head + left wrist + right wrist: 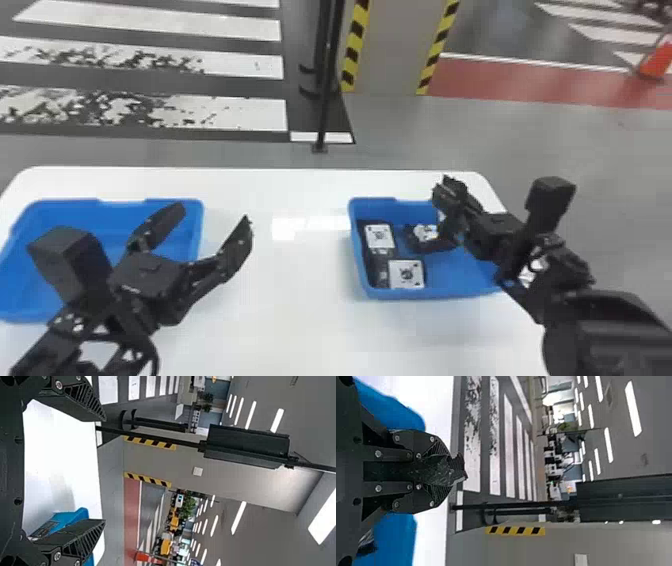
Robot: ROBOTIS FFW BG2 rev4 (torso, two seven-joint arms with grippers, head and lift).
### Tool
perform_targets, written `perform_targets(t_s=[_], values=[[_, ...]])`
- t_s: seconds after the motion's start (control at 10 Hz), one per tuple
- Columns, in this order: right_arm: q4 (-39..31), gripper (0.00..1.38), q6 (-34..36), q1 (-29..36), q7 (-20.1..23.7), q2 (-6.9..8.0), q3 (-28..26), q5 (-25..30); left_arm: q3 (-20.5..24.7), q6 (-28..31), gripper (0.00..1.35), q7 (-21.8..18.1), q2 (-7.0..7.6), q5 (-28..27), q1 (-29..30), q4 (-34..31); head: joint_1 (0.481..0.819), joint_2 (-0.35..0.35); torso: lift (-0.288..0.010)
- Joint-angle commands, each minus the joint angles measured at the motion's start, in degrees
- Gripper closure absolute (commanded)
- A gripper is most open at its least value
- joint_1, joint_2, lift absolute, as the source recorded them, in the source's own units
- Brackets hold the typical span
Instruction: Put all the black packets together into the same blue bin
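Over the right part of the right blue bin (430,294), my right gripper (457,197) holds a black packet (444,192). In the right wrist view my right gripper (435,471) is shut on this crumpled black packet (440,470). Inside that bin, black packets with white labels (380,236) (406,274) lie along its left side, and another (424,233) sits close beneath the right gripper. My left gripper (209,231) stands open by the right rim of the left blue bin (200,225); in the left wrist view my left gripper (104,471) has nothing between its fingers.
Both bins stand on a white table (280,310), with a wide gap between them. Beyond its far edge are a thin black pole (325,100) and a pillar with yellow-black striped edges (390,50). An orange cone (656,62) stands far off at right.
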Motion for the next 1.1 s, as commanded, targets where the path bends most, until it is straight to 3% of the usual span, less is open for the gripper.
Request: perform_targets(t_s=[0.0,0.2,0.3,0.5,0.7,0.8,1.0], values=[[4.2,1.05,-0.7,-1.1,0.0,-0.2,-1.0,1.5,1.0,-0.2,0.13,0.0,-0.35,0.0,0.3,0.0,0.695,-0.231,-0.11],[2.7,0.13,-2.9,0.0,1.8,-0.2,-0.9,1.0,1.8,-1.6,0.13,0.0,-0.61,-0.6,0.6,0.1,0.695,-0.251,-0.11],[-3.3,0.03,-3.1,3.8,1.9,0.33,-0.9,0.8,2.3,-2.8,0.13,0.2,-0.88,-1.3,0.6,0.1,0.695,-0.242,-0.11],[-12.1,0.16,-10.4,13.5,1.7,1.91,-1.0,-0.4,3.5,-8.6,0.13,3.6,-1.49,-1.0,3.3,0.1,0.695,-0.212,-0.11],[-18.9,0.17,-18.1,21.8,0.3,4.81,-2.1,-0.2,4.2,-20.1,0.13,9.6,-2.28,1.1,6.9,4.1,0.695,-0.152,-0.11],[-21.7,0.17,-18.3,24.6,0.1,5.77,-2.5,1.0,5.3,-27.9,0.13,9.9,-2.72,2.0,7.3,10.0,0.695,-0.127,-0.11],[-29.5,0.17,-16.4,31.8,-2.8,6.39,-2.4,2.3,4.4,-31.9,0.13,15.2,-2.98,-0.2,11.7,10.7,0.695,-0.094,-0.11]])
